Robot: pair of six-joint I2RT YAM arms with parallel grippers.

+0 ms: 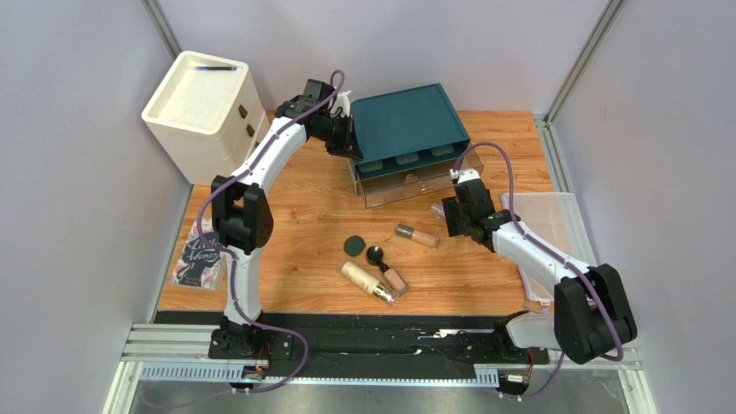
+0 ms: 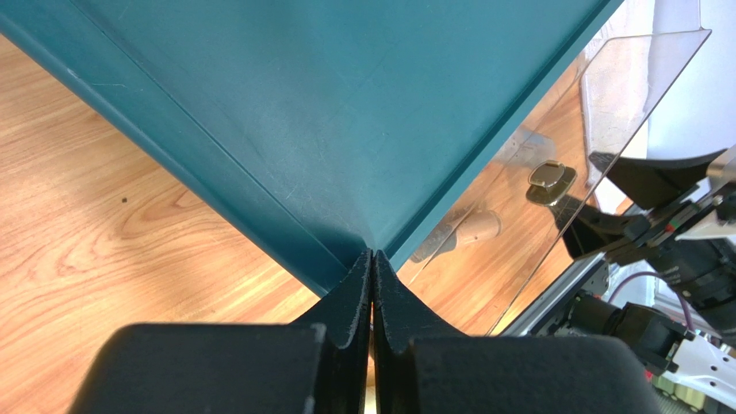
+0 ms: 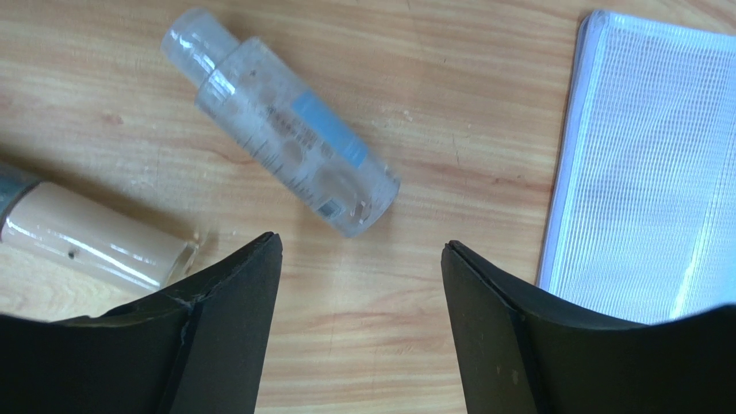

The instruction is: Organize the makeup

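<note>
The makeup lies on the wooden table in front of a teal drawer box [image 1: 406, 125]: a dark-green compact [image 1: 352, 247], a black jar [image 1: 376, 254], a cream bottle [image 1: 364, 280], a tan tube [image 1: 394, 278] and a beige foundation tube [image 1: 416, 235]. The box's clear drawer [image 1: 402, 185] is pulled out. My left gripper [image 1: 345, 138] is shut and empty, its tips [image 2: 371, 256] against the teal box's corner [image 2: 345, 129]. My right gripper [image 1: 458, 214] is open and empty [image 3: 361, 250] above the table, just short of a clear bottle [image 3: 281, 151], with the beige tube [image 3: 86, 233] to its left.
A cream cabinet [image 1: 203, 103] stands at the back left. A pink-covered book [image 1: 197, 259] lies at the table's left edge. A white mesh pouch [image 3: 639, 172] lies right of my right gripper, at the table's right edge [image 1: 540, 216]. The clear drawer's front [image 2: 605, 112] carries a gold handle [image 2: 551, 181].
</note>
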